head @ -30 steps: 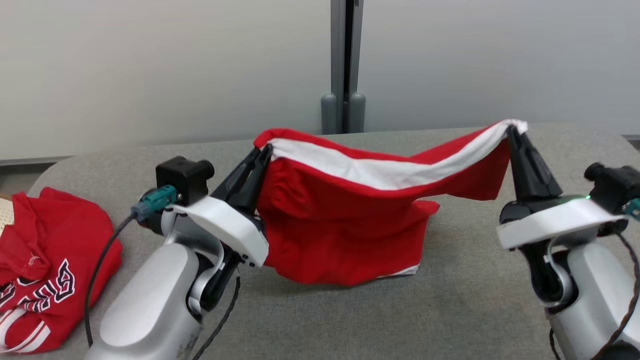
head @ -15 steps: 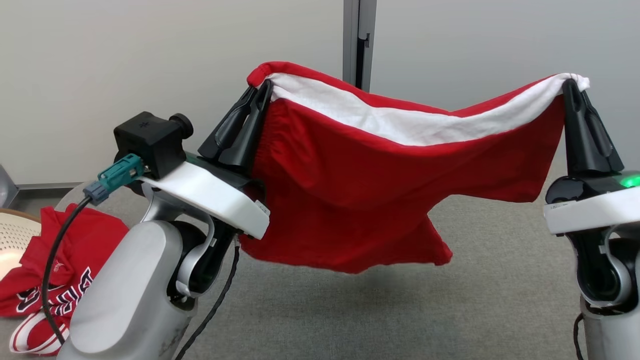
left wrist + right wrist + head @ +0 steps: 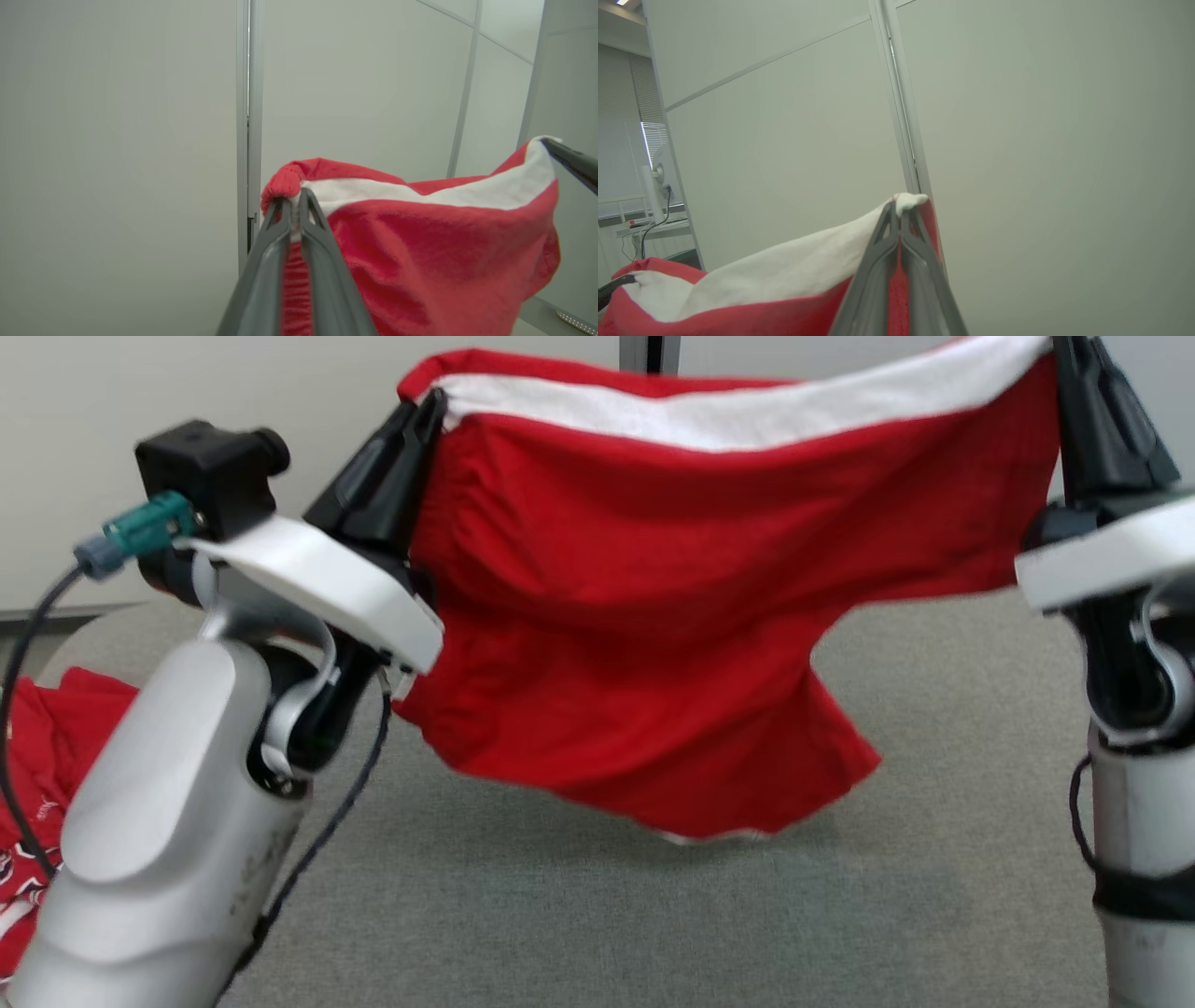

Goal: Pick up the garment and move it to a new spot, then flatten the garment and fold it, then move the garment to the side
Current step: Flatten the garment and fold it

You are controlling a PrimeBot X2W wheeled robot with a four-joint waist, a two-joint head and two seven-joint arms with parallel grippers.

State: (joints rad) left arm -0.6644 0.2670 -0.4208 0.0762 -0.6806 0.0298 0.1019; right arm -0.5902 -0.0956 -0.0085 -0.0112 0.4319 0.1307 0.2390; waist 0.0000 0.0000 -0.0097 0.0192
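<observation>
The garment is red with a white band along its top edge, and it hangs in the air between my two grippers, clear of the grey table. My left gripper is shut on its left top corner. In the left wrist view the left gripper pinches the red and white hem of the garment. My right gripper is shut on the right top corner at the picture's upper edge. In the right wrist view the right gripper clamps the white tip of the garment.
A second red garment with white lettering lies crumpled on the table at the far left, partly behind my left forearm. A pale partition wall with a grey post stands behind the table.
Both grippers have risen with the garment, lifting its lower edge off the table. The band now hangs stretched flatter between them. The head camera has shifted as well.
</observation>
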